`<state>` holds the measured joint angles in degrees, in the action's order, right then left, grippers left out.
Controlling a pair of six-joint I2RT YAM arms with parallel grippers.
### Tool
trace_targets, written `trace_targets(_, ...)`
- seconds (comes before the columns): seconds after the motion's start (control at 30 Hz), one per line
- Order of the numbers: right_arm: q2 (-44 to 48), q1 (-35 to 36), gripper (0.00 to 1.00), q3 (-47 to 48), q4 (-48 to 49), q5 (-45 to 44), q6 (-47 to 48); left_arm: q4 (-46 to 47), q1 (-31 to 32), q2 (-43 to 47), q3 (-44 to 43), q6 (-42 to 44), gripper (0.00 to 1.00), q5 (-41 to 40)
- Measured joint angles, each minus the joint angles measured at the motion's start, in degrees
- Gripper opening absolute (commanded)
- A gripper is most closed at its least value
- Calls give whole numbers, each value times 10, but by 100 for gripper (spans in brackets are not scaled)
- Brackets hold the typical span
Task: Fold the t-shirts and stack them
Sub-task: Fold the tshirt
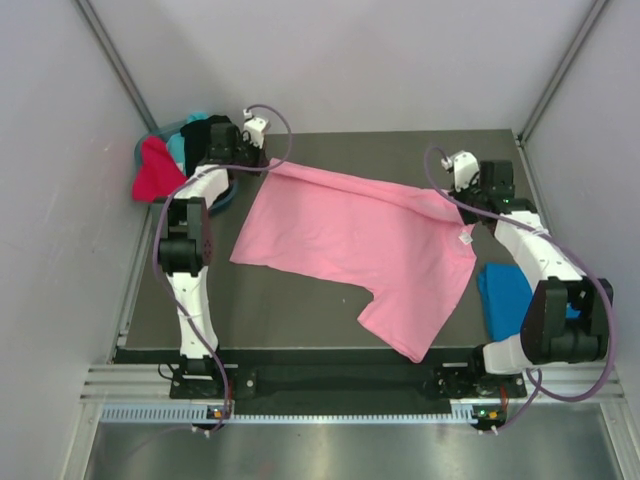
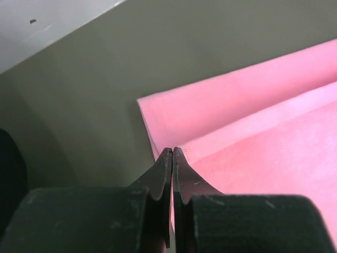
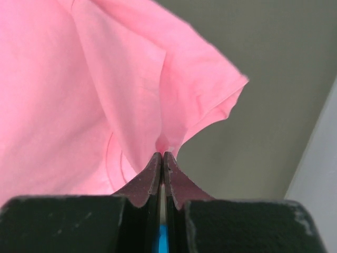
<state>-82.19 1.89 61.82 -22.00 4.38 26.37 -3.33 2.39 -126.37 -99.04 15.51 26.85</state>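
Wrist views: left gripper (image 2: 172,151) clamped shut on a corner of the pink shirt (image 1: 360,235); right gripper (image 3: 162,154) clamped on a sleeve fold. Top view only: shirt spread across table (image 1: 290,310), blue shirt (image 1: 503,295) beside right arm, red-teal-black shirt heap (image 1: 158,168) far left, partly behind left arm.

The left arm (image 1: 190,250) and the right arm (image 1: 545,265) are alike, each made of white tubular links joined by chunky black joint housings. A greyish-purple cable (image 1: 288,130) runs along the left one and a second cable (image 1: 575,397) along the right. Near each wrist sits a small white camera mount (image 1: 256,125). The bases (image 1: 195,380) are black. Up close, the jaws are matte black curved blades tapering to thin tips, set on a blocky black body (image 2: 79,221).
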Motion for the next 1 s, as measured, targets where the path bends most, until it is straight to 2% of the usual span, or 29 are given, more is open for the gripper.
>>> trace_targets(0.4,13,2,0,-67,-13,16,-9,-27,-2,1,47,26,0,-29)
trace_targets(0.43,14,2,0,-71,-13,16,-10,-31,-2,1,49,27,2,-32)
trace_targets(0.47,16,2,0,-75,-13,17,-10,-37,-2,1,50,28,8,-35)
trace_targets(0.53,17,2,7,-82,-15,20,-10,-48,-2,1,51,32,15,-38)
trace_targets(0.57,17,2,12,-86,-17,23,-10,-50,-2,1,51,33,23,-43)
trace_targets(0.6,17,2,18,-89,-20,27,-11,-51,-2,2,51,34,27,-47)
trace_targets(0.7,17,2,28,-93,-40,40,-12,-62,-2,2,51,39,35,-73)
trace_targets(0.8,17,2,36,-93,-59,57,-17,-73,-2,5,51,40,36,-89)
trace_targets(0.9,14,2,39,-79,-79,71,-21,-74,-2,10,51,39,39,-89)
trace_targets(1.0,-15,2,37,-27,-80,82,-24,-78,0,13,39,37,40,-83)
